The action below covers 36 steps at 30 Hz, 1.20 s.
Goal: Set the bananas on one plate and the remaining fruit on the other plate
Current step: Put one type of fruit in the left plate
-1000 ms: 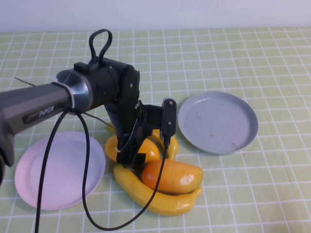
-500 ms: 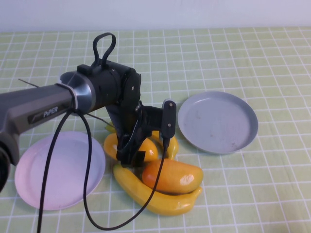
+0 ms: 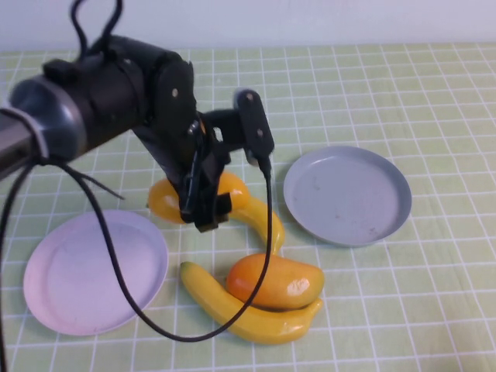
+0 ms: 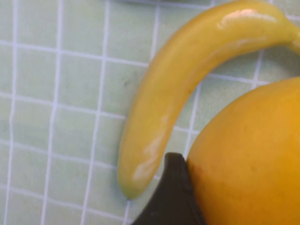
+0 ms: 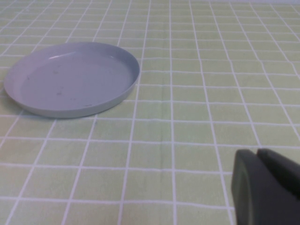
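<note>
My left gripper (image 3: 203, 203) is shut on the yellower plump fruit (image 3: 164, 201) and holds it above the table, between the pale pink plate (image 3: 94, 270) and the grey-blue plate (image 3: 346, 195). In the left wrist view the fruit (image 4: 248, 154) sits against one finger (image 4: 174, 192), with a banana (image 4: 164, 93) on the cloth below. That banana (image 3: 265, 221) curves beside the more orange fruit (image 3: 275, 280), which rests against the second banana (image 3: 232, 310). Both plates are empty. My right gripper (image 5: 257, 153) is shut and empty, low over the cloth near the grey-blue plate (image 5: 70, 77); it is outside the high view.
The table is covered by a green checked cloth (image 3: 387, 85). The left arm's black cable (image 3: 155, 325) loops down over the cloth in front of the pink plate and the fruit pile.
My left gripper has risen with the yellower plump fruit, lifting it off the pile. The banana under it now lies exposed.
</note>
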Motion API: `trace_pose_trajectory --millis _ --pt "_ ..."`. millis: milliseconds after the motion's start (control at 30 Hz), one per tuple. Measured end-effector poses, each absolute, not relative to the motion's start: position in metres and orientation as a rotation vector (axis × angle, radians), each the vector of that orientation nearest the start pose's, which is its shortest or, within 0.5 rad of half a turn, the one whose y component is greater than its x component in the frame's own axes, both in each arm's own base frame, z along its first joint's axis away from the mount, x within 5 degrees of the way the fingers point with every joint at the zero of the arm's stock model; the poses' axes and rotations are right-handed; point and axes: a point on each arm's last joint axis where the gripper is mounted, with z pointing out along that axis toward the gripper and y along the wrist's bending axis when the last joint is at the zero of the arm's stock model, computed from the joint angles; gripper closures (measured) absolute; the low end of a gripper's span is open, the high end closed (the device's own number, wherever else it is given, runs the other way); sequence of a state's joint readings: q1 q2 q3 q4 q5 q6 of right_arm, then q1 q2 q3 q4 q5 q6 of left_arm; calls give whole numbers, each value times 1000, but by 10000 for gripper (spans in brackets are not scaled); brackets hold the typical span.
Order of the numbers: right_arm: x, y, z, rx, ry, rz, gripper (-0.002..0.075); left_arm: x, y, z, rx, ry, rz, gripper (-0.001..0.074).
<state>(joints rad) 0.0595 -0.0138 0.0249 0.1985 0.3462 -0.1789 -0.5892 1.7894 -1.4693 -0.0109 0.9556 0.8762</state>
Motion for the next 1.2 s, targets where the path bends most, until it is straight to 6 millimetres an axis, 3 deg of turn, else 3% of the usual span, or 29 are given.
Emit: trace_pose_trajectory --millis 100,200,433,600,733,867,1200 --pt "53 9 175 -94 1833 109 741 310 -203 289 1685 2159 97 223" --pt "53 9 175 -94 1833 109 742 302 -192 300 1642 2233 139 223" --pt "53 9 175 -94 1833 109 741 295 -158 310 1431 2500 34 223" --pt "53 9 175 -94 1833 109 741 288 -127 293 1250 2599 -23 223" --pt "53 9 175 -94 1833 109 741 281 -106 261 1061 2644 23 223" --pt "53 9 175 -94 1833 109 742 276 -95 231 983 2659 83 223" --pt "53 9 175 -94 1833 109 741 287 -68 230 572 2693 216 223"
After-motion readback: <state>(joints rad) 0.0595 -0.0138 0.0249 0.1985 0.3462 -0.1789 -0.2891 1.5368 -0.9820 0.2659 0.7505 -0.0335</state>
